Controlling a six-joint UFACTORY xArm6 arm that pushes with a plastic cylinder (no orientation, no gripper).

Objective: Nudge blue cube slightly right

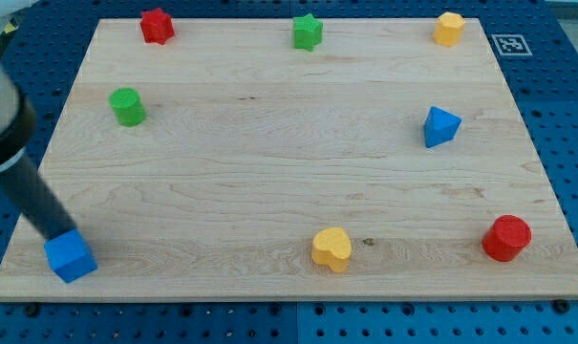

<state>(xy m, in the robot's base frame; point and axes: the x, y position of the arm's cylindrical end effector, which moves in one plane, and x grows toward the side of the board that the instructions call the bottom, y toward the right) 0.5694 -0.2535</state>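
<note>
1. My tip (59, 236), the lower end of the dark rod, touches the small blue cube (70, 256) from its upper left; there is no gripper.
2. The blue cube sits at the lower left corner of the pale wooden table (269, 172).
3. A yellow heart-shaped block (331, 249) lies at bottom centre, well apart.

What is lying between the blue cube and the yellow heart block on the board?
Nothing: in the camera view, only bare wood separates the blue cube from the yellow heart block. My tip touches the cube's upper left.
</note>
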